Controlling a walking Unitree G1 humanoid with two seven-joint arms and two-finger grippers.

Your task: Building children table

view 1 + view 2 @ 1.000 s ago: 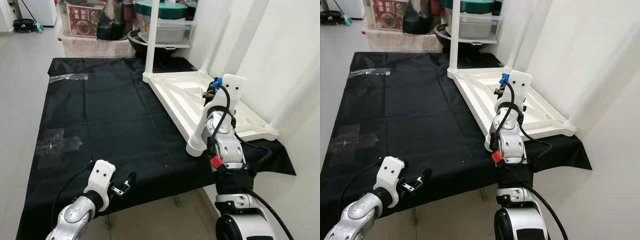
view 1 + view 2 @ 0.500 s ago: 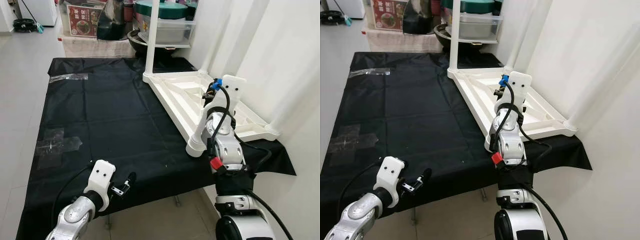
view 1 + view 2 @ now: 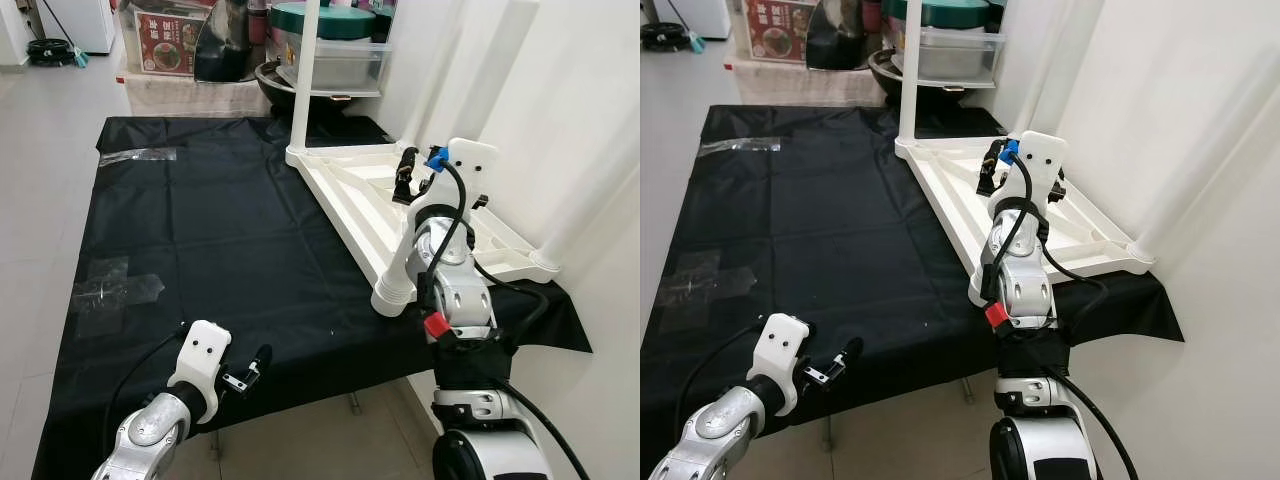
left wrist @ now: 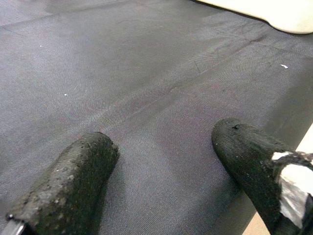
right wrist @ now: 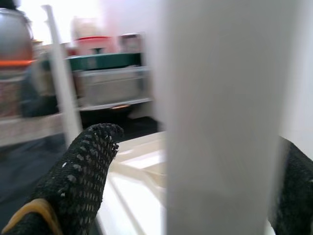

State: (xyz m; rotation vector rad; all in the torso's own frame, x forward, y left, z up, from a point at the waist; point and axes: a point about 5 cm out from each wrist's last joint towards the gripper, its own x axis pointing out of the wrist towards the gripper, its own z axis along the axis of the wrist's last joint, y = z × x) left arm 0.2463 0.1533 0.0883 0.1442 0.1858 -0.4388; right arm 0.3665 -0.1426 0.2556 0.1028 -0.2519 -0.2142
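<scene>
Left gripper (image 3: 250, 368) idles nearest, fingers apart above the black cloth (image 3: 220, 240) at the near edge, holding nothing. Farther in, the right gripper (image 5: 195, 161) is spread around a white table leg (image 5: 220, 117), not visibly clamped on it. Beyond lies the upturned white tabletop (image 3: 400, 215) on the cloth's far right corner, with another leg (image 3: 303, 75) upright at its far corner. Judging by that, assembly is partway: all four legs already stand at the tabletop's corners
</scene>
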